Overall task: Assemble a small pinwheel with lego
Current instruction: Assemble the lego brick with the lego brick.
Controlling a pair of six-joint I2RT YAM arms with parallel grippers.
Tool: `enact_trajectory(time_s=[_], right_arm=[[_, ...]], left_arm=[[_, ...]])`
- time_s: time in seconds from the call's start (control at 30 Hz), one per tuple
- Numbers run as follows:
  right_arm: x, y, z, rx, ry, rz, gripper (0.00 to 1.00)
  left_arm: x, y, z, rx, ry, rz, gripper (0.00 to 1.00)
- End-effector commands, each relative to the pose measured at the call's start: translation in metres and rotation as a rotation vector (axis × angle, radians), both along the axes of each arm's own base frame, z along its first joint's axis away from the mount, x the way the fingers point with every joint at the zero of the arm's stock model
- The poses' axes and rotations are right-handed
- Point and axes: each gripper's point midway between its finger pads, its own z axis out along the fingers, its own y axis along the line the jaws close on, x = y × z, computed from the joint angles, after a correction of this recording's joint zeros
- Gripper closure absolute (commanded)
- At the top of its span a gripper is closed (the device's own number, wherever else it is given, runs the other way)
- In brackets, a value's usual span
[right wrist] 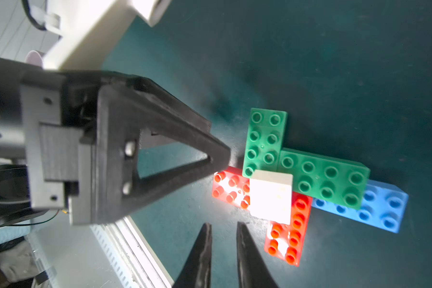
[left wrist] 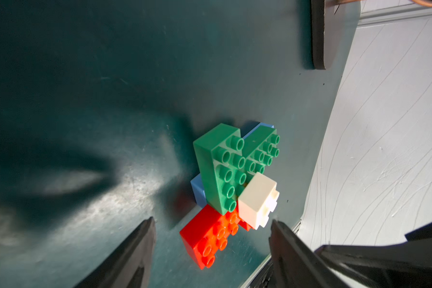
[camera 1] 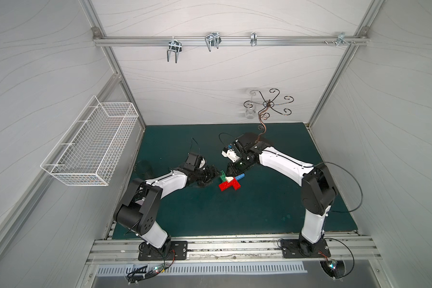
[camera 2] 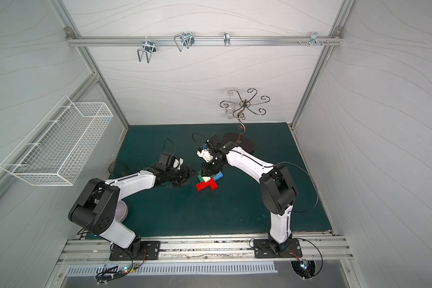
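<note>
With the left gripper (left wrist: pixel 211 220) spread just beside the pinwheel (camera 1: pixel 230 182) at centre frame in a top view, and the right gripper (right wrist: pixel 222 224) partly shut, empty, a careless nudge could knock it apart.

At frame centre in both top views, the right pincer (camera 1: pixel 228 172) hides most of one green arm of the flat cross of red, green, blue and white plastic bricks (camera 1: pixel 230 185). In the left wrist view a pale blue brick (left wrist: pixel 197 192) lies mostly under green ones.
</note>
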Motion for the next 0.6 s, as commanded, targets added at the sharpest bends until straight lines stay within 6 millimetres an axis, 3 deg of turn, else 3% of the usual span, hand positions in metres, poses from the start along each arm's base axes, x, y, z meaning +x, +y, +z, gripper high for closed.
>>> enact_trajectory(time_s=[0.0,0.57], right_arm=[[0.000,0.008,-0.007,0.025,0.020,0.019,0.79],[0.007,-0.001,-0.033,-0.008,0.035,0.003,0.80]], left_arm=[[0.011,-0.010,0.012,-0.030,-0.051,-0.012,0.26],[0.008,-0.009,0.003,-0.016,-0.030,-0.012,0.27]])
